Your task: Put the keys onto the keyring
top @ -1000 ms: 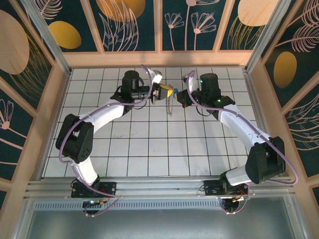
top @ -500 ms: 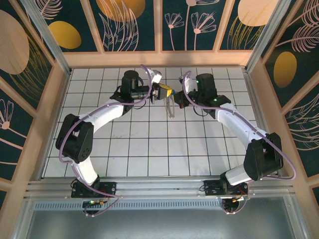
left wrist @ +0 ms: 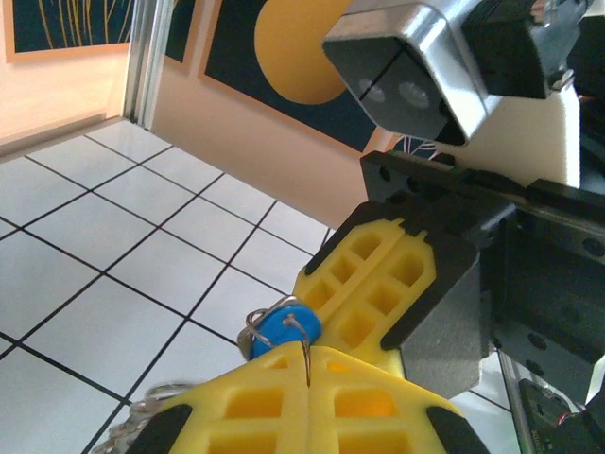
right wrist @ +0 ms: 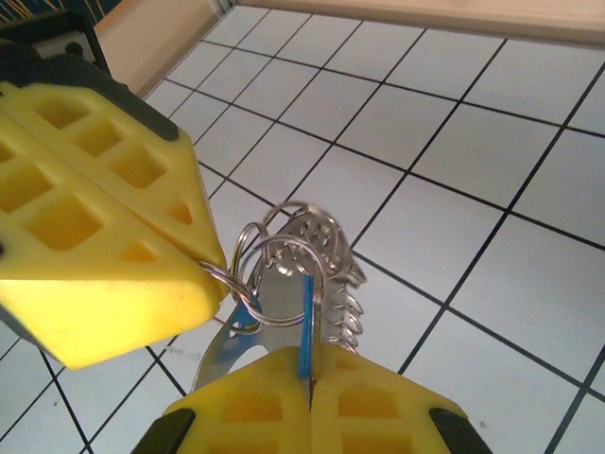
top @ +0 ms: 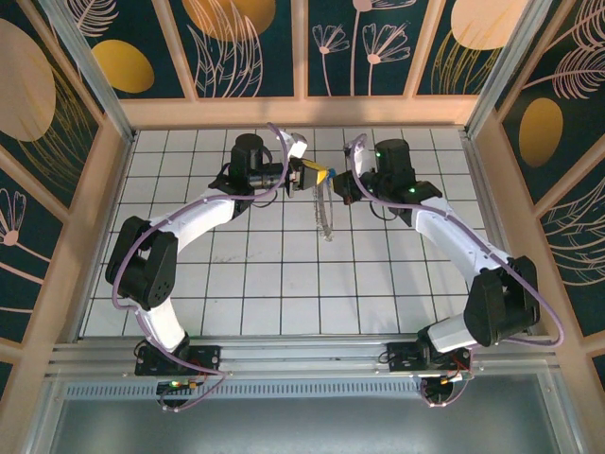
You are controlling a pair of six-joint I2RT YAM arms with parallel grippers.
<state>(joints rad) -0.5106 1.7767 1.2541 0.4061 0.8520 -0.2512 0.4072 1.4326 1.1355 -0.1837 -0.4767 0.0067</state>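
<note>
- Above the far middle of the table (top: 236,284), the left tool (top: 311,176) and the right tool (top: 337,182) meet tip to tip, both clenched.
- Left tool pinches the wire of the keyring (top: 327,216); right tool grasps the blue key (right wrist: 304,326), whose head lies right at that wire.
- Compared with one second ago, the keyring hangs lower and longer under the tools; the right arm went inward and came back.
- I judge the key is being threaded and is not yet surely on.

Bright, even light; soft shadows
</note>
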